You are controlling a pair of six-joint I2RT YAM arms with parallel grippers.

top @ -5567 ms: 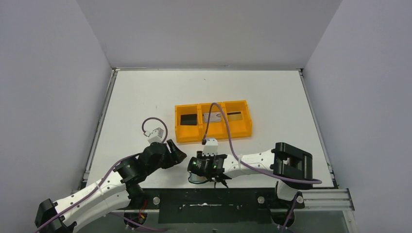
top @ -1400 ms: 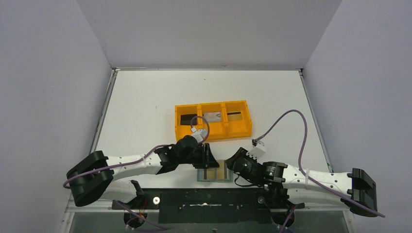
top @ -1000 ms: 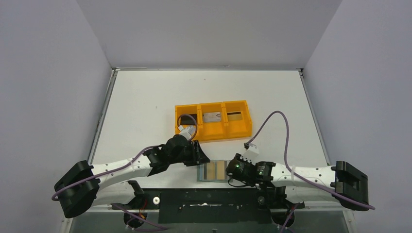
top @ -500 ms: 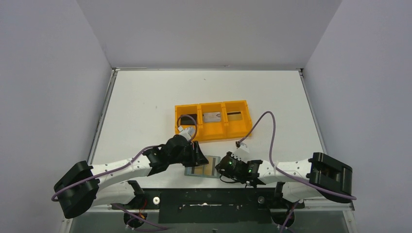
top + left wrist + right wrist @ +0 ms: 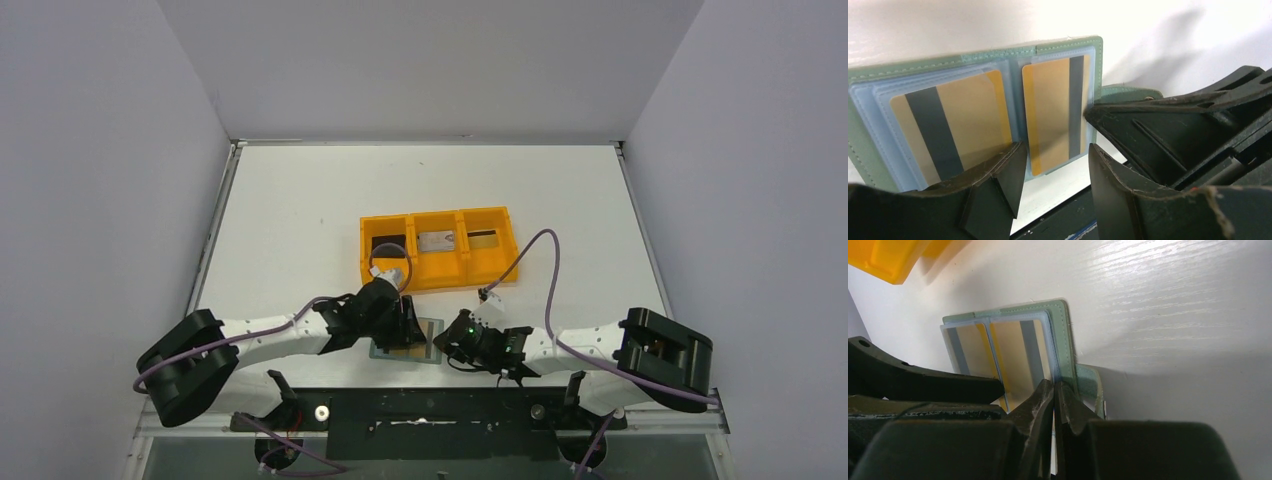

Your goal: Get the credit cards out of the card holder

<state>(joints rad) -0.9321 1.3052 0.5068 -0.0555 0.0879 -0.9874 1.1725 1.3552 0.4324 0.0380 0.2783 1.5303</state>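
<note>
Open on the white table (image 5: 300, 220), the grey-green folding card holder (image 5: 973, 54) has two tan striped credit cards (image 5: 960, 120) in clear pockets, left gripper (image 5: 1055, 155) spread at its edge, right gripper (image 5: 1054, 387) clenched by its tab; the orange three-bin plastic tray (image 5: 440, 275) contains three loose cards (image 5: 437, 241), one per bin.

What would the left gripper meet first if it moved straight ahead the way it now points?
Most likely the card holder, lying open. The left gripper points at the near edge of the right-hand tan card in its clear pocket. Depth is unclear, but nothing else shows between.
</note>
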